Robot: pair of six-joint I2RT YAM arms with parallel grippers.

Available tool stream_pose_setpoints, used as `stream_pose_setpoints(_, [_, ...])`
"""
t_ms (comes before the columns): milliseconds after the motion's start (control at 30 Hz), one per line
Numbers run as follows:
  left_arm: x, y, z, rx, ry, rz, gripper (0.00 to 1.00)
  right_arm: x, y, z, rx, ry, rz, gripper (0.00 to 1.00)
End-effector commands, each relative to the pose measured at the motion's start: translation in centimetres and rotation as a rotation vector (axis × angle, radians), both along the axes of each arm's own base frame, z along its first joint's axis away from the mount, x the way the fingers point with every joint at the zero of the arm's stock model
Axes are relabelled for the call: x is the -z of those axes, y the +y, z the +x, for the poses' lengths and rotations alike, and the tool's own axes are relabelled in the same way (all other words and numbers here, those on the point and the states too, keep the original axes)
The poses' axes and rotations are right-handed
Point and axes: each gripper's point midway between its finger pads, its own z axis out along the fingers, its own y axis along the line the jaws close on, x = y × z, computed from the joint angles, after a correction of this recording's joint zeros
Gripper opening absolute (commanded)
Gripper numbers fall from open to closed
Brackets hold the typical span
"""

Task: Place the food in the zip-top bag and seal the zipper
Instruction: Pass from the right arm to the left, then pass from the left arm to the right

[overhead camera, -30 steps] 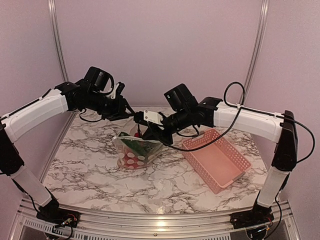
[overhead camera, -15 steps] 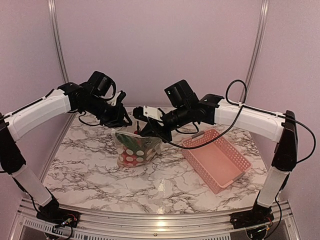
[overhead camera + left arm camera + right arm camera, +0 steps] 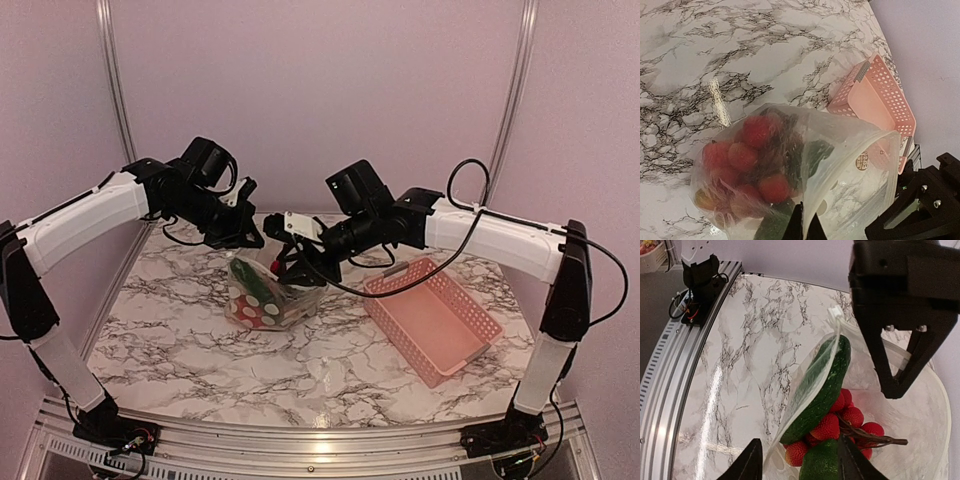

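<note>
The zip-top bag (image 3: 270, 303) slumps on the marble table, clear with white dots. The food is inside it: red berries (image 3: 850, 417), a cucumber (image 3: 826, 382) and a green pepper (image 3: 822, 465); through the bag wall the berries (image 3: 757, 175) show again. My left gripper (image 3: 807, 227) is shut on the bag's upper edge and holds it up at the back left (image 3: 246, 238). My right gripper (image 3: 801, 465) is open, its fingers straddling the bag's near wall without pinching it. The zipper (image 3: 815, 371) runs along the mouth edge, and the mouth gapes open.
A pink slotted basket (image 3: 436, 316) lies right of the bag, close to the right arm; its corner (image 3: 875, 97) shows in the left wrist view. A metal rail (image 3: 670, 385) borders the table. The two grippers are close together over the bag.
The left gripper has shut on the bag's edge. The right gripper has opened and let the bag go. The bag has sagged lower and shifted a little left.
</note>
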Motion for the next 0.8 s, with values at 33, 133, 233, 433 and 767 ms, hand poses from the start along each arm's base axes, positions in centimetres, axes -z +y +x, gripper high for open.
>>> stream_pose_setpoints(33, [0.0, -0.2, -0.2, 0.001, 0.013, -0.031, 0.0, 0.7, 1.4, -0.9, -0.036, 0.001, -0.015, 0.56])
stream_pose_setpoints(133, [0.1, -0.2, -0.1, -0.002, 0.012, -0.027, 0.0, 1.6, 2.0, -1.5, -0.039, 0.014, -0.031, 0.59])
stream_pose_setpoints(233, [0.0, -0.4, -0.1, 0.007, 0.008, -0.033, 0.0, 2.3, 2.6, -0.9, 0.002, 0.047, -0.032, 0.59])
stream_pose_setpoints(433, [-1.3, -0.3, -0.4, 0.036, -0.04, -0.052, 0.25, -0.5, 4.1, 0.5, 0.068, 0.05, 0.054, 0.14])
stream_pose_setpoints(767, [-9.1, 6.2, -2.8, -0.092, -0.553, -0.134, 0.67, -3.0, 2.2, 0.8, 0.088, 0.015, 0.088, 0.0])
